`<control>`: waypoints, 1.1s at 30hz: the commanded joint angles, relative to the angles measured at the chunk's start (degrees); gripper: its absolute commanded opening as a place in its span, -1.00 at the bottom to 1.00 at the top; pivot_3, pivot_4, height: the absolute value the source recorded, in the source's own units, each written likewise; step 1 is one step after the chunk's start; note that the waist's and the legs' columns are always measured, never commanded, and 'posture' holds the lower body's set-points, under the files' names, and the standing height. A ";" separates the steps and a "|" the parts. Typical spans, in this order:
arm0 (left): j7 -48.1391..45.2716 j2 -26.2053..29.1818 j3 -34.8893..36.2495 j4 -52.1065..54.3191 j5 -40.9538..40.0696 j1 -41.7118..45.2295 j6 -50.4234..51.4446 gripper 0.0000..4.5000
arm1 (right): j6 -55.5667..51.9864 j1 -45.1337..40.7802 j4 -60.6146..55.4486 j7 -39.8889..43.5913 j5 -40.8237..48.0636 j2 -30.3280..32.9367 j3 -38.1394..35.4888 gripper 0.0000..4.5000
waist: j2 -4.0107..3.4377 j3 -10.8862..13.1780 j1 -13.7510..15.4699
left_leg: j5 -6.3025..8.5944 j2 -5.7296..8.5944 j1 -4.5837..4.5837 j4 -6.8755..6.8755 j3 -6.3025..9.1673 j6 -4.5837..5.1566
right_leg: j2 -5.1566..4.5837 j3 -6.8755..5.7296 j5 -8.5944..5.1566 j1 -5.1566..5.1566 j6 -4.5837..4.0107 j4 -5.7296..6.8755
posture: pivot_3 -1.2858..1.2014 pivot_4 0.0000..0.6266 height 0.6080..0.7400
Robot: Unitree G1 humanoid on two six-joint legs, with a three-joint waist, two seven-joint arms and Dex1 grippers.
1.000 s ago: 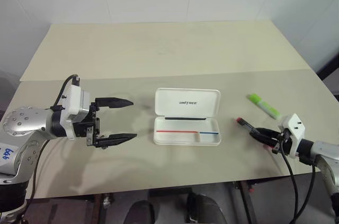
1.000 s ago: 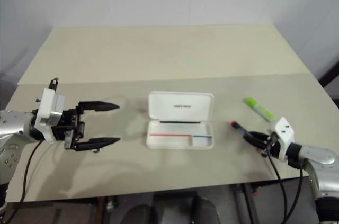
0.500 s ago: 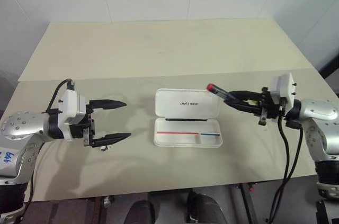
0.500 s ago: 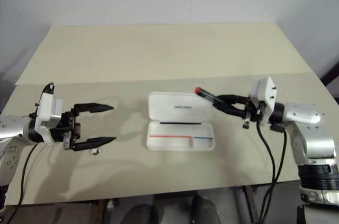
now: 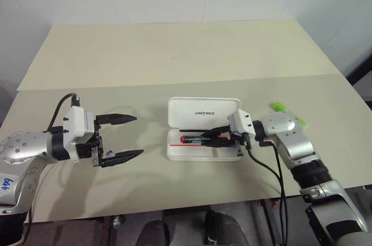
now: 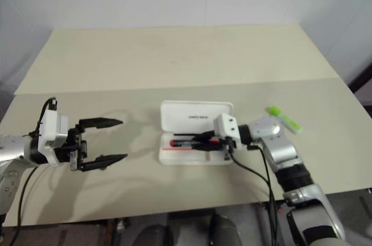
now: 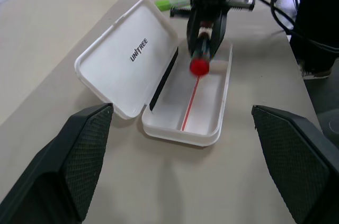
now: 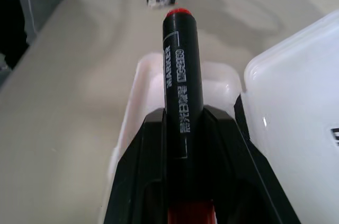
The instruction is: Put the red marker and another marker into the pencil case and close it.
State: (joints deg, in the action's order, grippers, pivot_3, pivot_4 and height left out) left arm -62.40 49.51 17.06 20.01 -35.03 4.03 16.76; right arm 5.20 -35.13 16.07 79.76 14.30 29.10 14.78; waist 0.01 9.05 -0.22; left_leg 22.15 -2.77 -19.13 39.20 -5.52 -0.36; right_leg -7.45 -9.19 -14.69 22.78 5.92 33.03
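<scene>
The red marker (image 5: pixel 195 139) lies lengthwise over the open tray of the pencil case (image 5: pixel 204 111), its red-tipped end pointing toward the left gripper (image 5: pixel 121 137). Its barrel looks dark with white lettering and a red tip. The right gripper (image 5: pixel 220 135) is clamped on it; whether it touches the tray is unclear. The left gripper's fingers stand wide apart, empty. The green marker (image 5: pixel 289 114) lies beyond the right arm

The white pencil case (image 5: pixel 204 128) lies open on the counter (image 5: pixel 174 71), lid tipped back, lettering showing. The red marker (image 5: pixel 195 138), black-barrelled with a red end, hangs lengthwise over its tray. The lime-green marker (image 5: pixel 288 113) lies apart, further right.
</scene>
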 commanded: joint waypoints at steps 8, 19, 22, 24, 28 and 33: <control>1.45 -0.52 -0.38 1.84 -0.45 1.29 0.52 1.00 | 5.92 -5.66 8.18 0.83 -5.11 -4.21 2.43 -0.58 | -0.04 0.02 -0.01 | 0.00 0.01 -0.04 -0.01 0.00 0.00 | 0.01 -0.03 0.00 0.00 0.00 -0.03 | 0.03 -0.52 1.00; 1.26 -1.39 -2.10 0.56 -0.13 3.23 0.30 1.00 | 1.23 -4.55 0.05 0.66 -0.43 -3.93 -0.07 0.99 | -0.05 0.03 -0.11 | -0.01 -0.01 -0.02 -0.01 0.00 -0.02 | 0.03 -0.01 0.00 0.01 0.00 -0.02 | 0.03 -0.52 1.00; 1.03 -1.50 -2.36 0.47 -0.18 3.40 0.35 1.00 | -5.28 -3.27 -6.05 1.18 4.29 -3.03 -1.51 0.99 | -0.05 0.03 0.03 | -0.01 -0.01 -0.03 -0.01 0.03 -0.02 | 0.02 -0.02 0.00 0.00 0.00 -0.01 | 0.03 -0.52 1.00; 0.82 -1.54 -2.54 0.37 -0.23 3.51 0.39 1.00 | -12.98 -2.32 -11.68 1.45 9.48 -1.39 -3.22 0.99 | -0.05 0.03 0.23 | -0.01 0.00 -0.04 -0.01 0.04 -0.02 | 0.01 -0.02 0.00 0.00 0.00 -0.01 | 0.03 -0.52 1.00; 0.69 -1.77 -2.97 0.20 -0.28 3.83 0.36 1.00 | -29.70 -0.14 -22.91 0.08 20.99 4.18 -7.87 0.99 | -0.05 0.03 0.39 | 0.00 0.03 -0.08 -0.01 0.12 -0.01 | -0.01 -0.04 0.00 0.00 0.00 -0.01 | 0.03 -0.52 1.00; 0.70 -2.01 -3.05 0.36 -0.51 3.83 0.34 1.00 | -39.25 -2.94 -22.54 -6.53 28.64 8.92 -18.74 0.99 | -0.03 0.02 0.17 | 0.01 0.02 -0.05 -0.03 0.09 -0.02 | 0.00 -0.04 0.00 0.00 0.00 -0.02 | 0.03 -0.52 1.00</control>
State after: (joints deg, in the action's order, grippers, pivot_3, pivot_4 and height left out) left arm -61.67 47.70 13.32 19.45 -35.05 7.41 17.56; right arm -31.88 -35.58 -6.93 75.98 40.20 36.06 1.63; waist -0.02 9.07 -0.05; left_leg 22.16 -2.75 -19.18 39.17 -5.45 -0.37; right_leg -7.45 -9.22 -14.69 22.79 5.92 33.01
